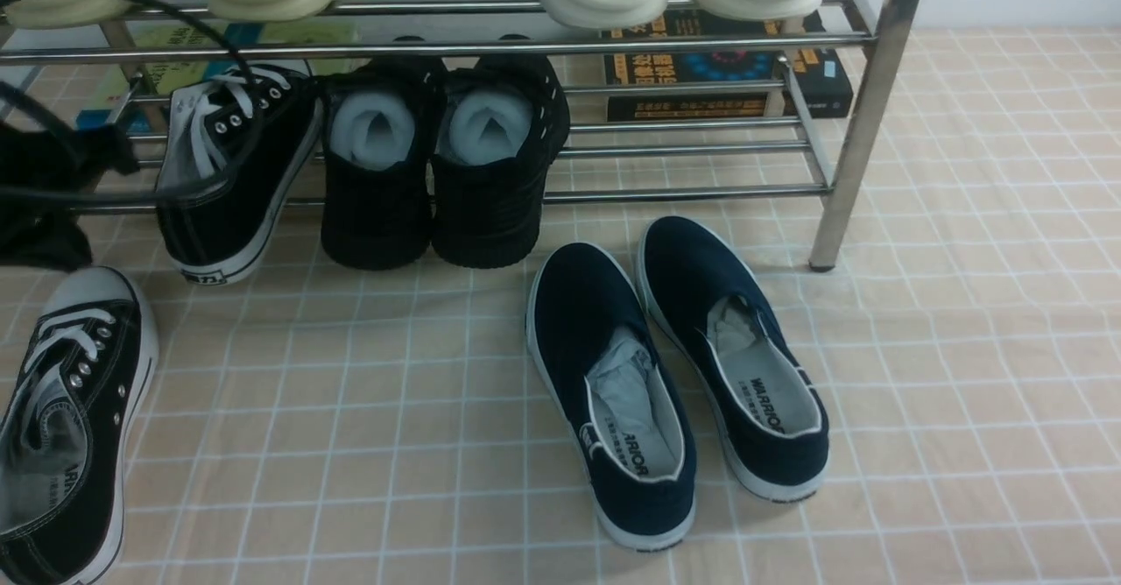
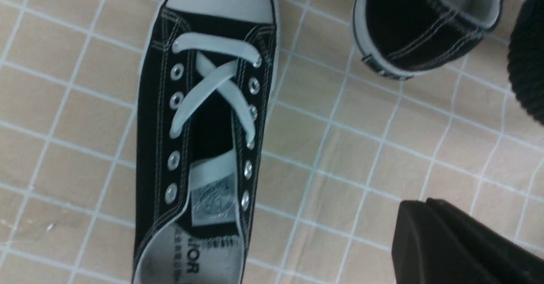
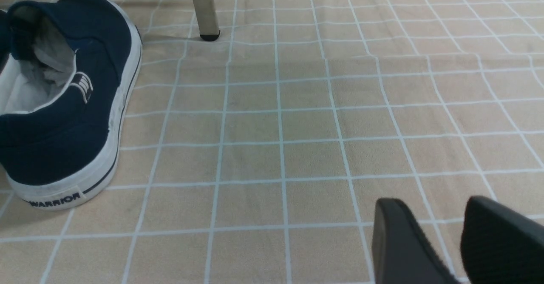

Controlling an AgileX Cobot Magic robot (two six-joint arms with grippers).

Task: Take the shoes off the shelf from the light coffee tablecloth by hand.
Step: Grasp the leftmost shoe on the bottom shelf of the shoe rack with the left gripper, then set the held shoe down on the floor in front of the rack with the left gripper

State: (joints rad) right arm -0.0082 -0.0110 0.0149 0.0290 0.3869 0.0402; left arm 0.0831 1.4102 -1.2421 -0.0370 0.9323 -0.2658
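Sneakers split: near sneaker [image 1: 70, 419] lies flat on the tablecloth [image 1: 963, 392], second sneaker [image 1: 236, 182] leans toe-up on the shelf [image 1: 863, 130] bars, which we judge next to pull; left gripper [image 2: 429, 220] closed, empty, beside the near one; right gripper [image 3: 442, 220] parted, idle over cloth.

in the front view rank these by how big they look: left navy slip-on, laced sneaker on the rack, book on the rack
1. left navy slip-on: largest, though nearest the camera.
2-3. laced sneaker on the rack and book look alike; the book is farther back and partly behind bars, so unranked.
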